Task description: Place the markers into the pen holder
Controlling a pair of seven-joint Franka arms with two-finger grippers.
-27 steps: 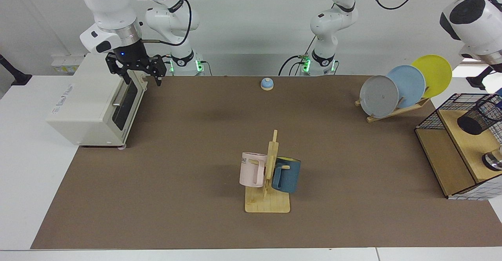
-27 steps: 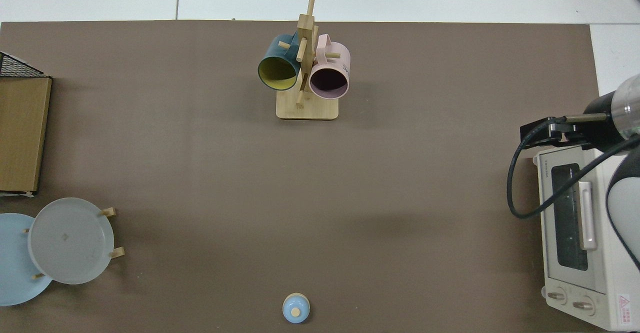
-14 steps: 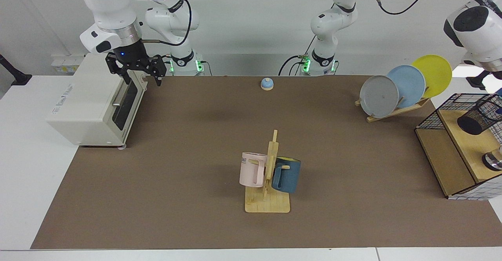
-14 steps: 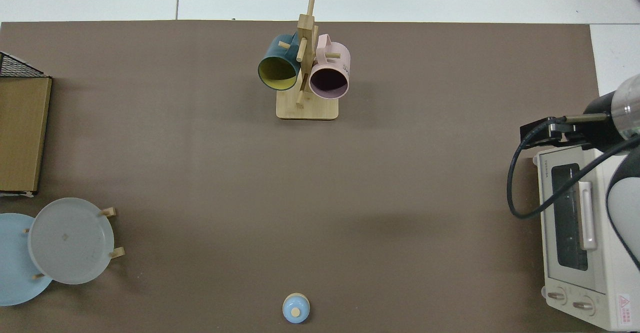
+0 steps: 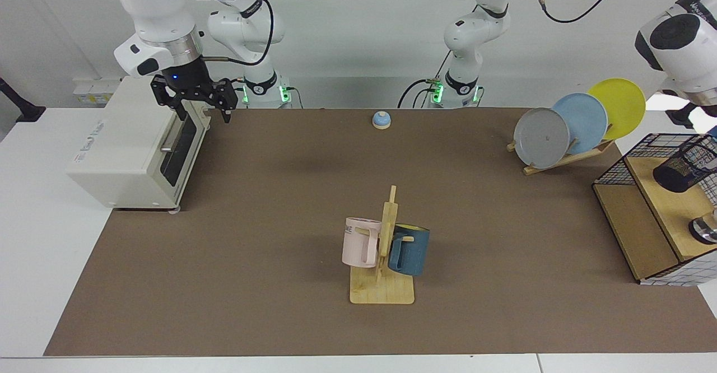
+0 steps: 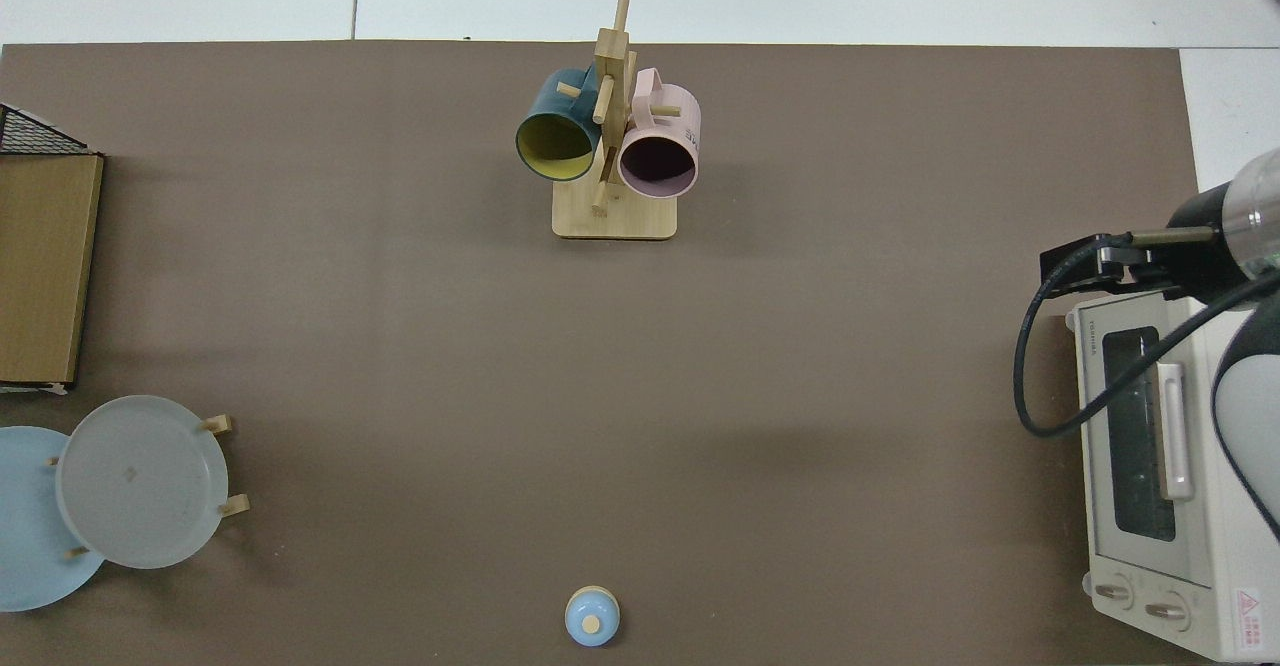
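My left gripper was out of sight, past the right edge of the facing view, so I could not tell how its fingers stood. All I saw of that arm was its wrist housing [image 5: 680,37], high above the wire basket frame [image 5: 616,166]. Over the last second the housing had crept a little toward the frame edge, and nothing else on the worktop [image 5: 280,222] had moved. I took that as the gripper opening to let go over the target, not a finished drop.

The pen holder [image 5: 682,167] sat just below that wrist, on the wooden shelf [image 5: 669,205] inside the basket frame. It appeared to lean, with its open mouth toward the edge of the view. I could not make out the marker. A sliver of blue at the very edge, just above the holder's rim, may have been it, but I could not be sure. A shiny metal object [image 5: 704,230] stood nearer on the same shelf.

My right gripper [image 5: 203,110] waited with its fingers spread and empty, hovering over the front top edge of the toaster oven [image 5: 129,149]. That was well apart from the holder.

Between the two arms the mug rack [image 5: 383,283] held a pink mug [image 5: 358,241] and a blue mug [image 5: 410,250]. The plate rack [image 5: 566,157] and a small bell [image 5: 381,120] stood farther back.
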